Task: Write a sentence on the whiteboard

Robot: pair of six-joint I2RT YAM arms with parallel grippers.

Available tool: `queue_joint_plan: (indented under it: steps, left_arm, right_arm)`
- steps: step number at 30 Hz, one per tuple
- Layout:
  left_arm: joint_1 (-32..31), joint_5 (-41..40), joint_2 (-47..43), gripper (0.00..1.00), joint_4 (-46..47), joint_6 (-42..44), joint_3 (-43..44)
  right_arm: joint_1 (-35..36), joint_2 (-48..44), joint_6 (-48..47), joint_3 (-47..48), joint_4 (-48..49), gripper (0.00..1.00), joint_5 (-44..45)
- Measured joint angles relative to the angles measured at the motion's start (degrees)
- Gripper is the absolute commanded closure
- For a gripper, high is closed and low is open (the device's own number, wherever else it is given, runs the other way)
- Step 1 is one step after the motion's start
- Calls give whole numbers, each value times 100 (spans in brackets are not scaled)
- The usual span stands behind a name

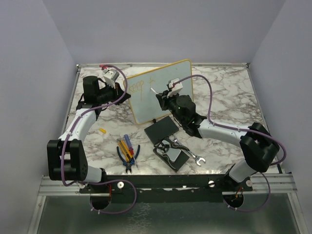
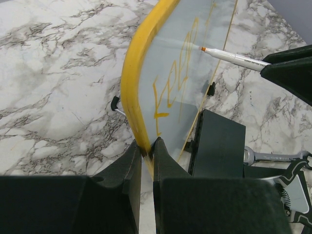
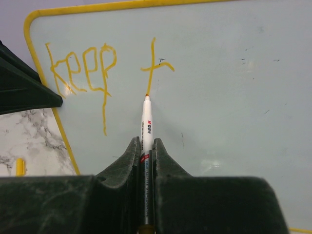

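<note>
Whiteboard (image 3: 234, 97) with orange sentence (image 3: 83, 68) "keep t", marker (image 3: 146, 127) tip at t

The sentence (image 3: 83, 68) stands in yellowish-orange handwriting on the whiteboard (image 3: 234, 97). It reads "keep" in lower-case letters near the upper left corner, with a single "t" to the right of it. The marker (image 3: 146, 127) carries a small red-and-blue label along its white barrel, the print too small to read with certainty. In the left wrist view the same writing is sideways and somewhat slanted, but "keep" can still be made out.
</note>
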Motion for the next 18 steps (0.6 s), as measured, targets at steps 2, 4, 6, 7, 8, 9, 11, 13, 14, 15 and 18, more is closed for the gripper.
queue_joint_plan:
  steps: [2,4,6,7,8,9,11,13,14,15,18]
  left_arm:
    - [0,0,0,100,2,2,0]
    - [0,0,0,100,2,0,0]
    - [0,0,0,100,2,0,0]
    - [0,0,0,100,2,0,0]
    - [0,0,0,100,2,0,0]
    - [0,-2,0,100,2,0,0]
    - [0,-2,0,100,2,2,0]
    - [0,-7,0,100,2,2,0]
    - [0,-13,0,100,2,2,0]
    - [0,-15,0,100,2,0,0]
    - [0,-15,0,100,2,2,0]
  right_arm:
    - [11,0,46,-26,-2,99,17]
    - [31,0,85,-52,-7,99,52]
    - [39,0,111,-74,-11,99,79]
    - [39,0,127,-83,-11,99,87]
    - [42,0,142,-96,-11,99,101]
    - [46,0,153,-107,-11,99,116]
    - [57,0,181,-142,-11,99,149]
    - [68,0,201,-192,-13,99,188]
    - [70,-2,216,-214,-13,99,201]
    - [72,-2,232,-227,-13,99,212]
    - [72,-11,256,-238,-13,99,243]
